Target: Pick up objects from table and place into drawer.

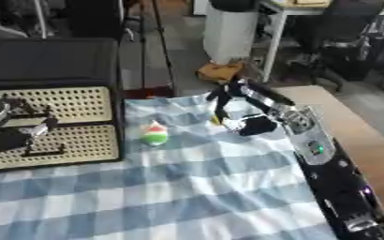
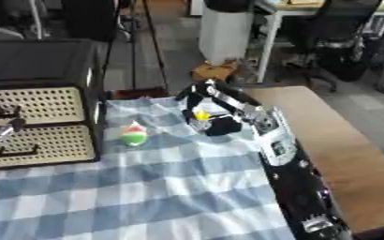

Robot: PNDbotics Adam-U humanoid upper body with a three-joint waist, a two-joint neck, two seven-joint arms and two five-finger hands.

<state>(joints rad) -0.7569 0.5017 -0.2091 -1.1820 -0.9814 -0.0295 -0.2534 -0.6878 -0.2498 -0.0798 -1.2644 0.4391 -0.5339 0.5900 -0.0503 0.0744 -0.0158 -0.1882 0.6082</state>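
Right hand (image 2: 205, 112) reaches forward, fingers (image 2: 197, 97) curled downward.

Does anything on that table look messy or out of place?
Only mildly: the checked cloth lies rumpled at its far edge, near the right robot hand. The small red, white and green object sits alone, seemingly upright. Nothing looks spilled or broken.

right hand (image 1: 243, 123): held well above the blue-and-white checked cloth (image 1: 187, 187), fingers curled downward, a yellow bit seen beside them | red-white-green object (image 1: 154, 133): set on the cloth, apart from the right hand | left hand (image 1: 11, 129): held over the perforated drawer front (image 1: 72, 122) | surface (image 1: 359, 136): wooden, left bare at right
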